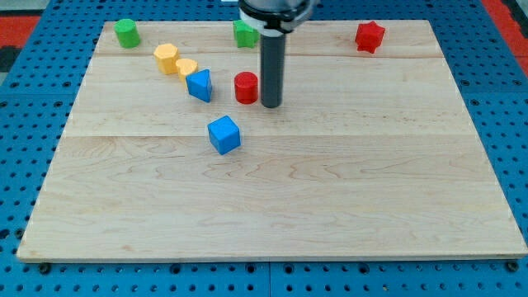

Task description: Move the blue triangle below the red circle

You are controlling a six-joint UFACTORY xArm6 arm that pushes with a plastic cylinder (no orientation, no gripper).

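Tip: my tip (271,105) has no grasping part, holds nothing, just right of the red circle (246,87) | Target: blue triangle (200,85) upper centre-left, left of circle | Risk: sweeping leftward could shove the circle or nearby blue cube (223,134)

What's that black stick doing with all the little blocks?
The stick is a robot arm's rod, and it pushes blocks around the wooden board. Its job is to move the blue triangle below the red circle. Right now my tip sits just to the right of the red circle, and the blue triangle is on the circle's left, so that isn't done yet. A blue cube lies lower down, two yellow blocks sit up left, with green blocks and a red star along the top.
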